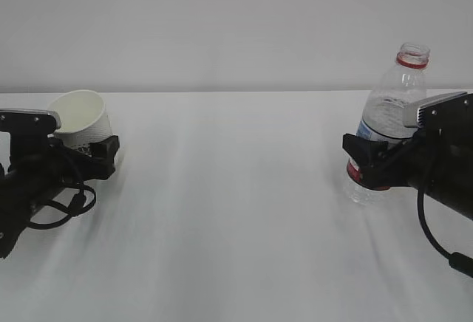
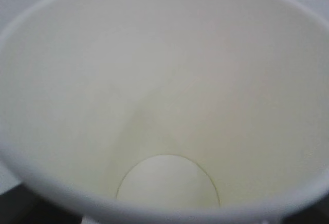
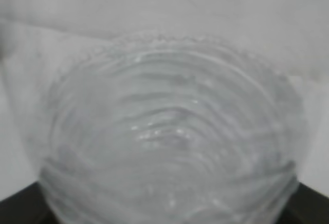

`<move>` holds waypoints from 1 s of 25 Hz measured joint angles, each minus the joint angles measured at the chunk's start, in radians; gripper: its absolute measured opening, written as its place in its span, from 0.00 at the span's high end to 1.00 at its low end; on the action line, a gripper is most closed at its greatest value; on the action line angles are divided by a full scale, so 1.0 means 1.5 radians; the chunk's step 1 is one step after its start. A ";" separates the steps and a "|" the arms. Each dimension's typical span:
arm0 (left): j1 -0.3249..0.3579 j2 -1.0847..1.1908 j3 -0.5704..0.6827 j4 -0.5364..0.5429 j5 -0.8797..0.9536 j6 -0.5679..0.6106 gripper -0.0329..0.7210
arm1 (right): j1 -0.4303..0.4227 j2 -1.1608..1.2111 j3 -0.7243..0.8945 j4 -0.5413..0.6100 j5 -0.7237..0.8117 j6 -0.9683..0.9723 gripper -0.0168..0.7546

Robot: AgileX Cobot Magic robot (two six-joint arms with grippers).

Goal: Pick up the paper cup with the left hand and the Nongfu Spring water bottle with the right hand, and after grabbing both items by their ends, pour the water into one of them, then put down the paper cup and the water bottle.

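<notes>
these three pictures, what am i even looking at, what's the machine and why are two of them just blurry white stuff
It is a robot with two black arms working at a white table. The wide picture is taken from in front, a little above the table. The other two come from small cameras on the arms' wrists, so they sit very close to what each arm holds.

The left gripper holds a paper cup, tilted; its wrist camera looks straight into the cup, which looks empty. The right gripper is closed around the lower part of a clear water bottle with its cap off; its wrist camera shows only the ribbed plastic up close. Nothing else lies on the table.
</notes>
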 joint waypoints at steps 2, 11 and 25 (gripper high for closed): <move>0.000 0.001 0.000 0.000 0.000 0.000 0.09 | 0.000 0.000 0.000 0.000 0.000 0.000 0.30; 0.000 0.001 0.000 0.000 0.000 0.000 0.24 | 0.000 0.000 0.000 0.000 0.000 0.000 0.30; 0.000 -0.032 0.003 0.138 0.034 -0.008 0.24 | 0.000 0.000 0.000 0.000 0.000 0.002 0.30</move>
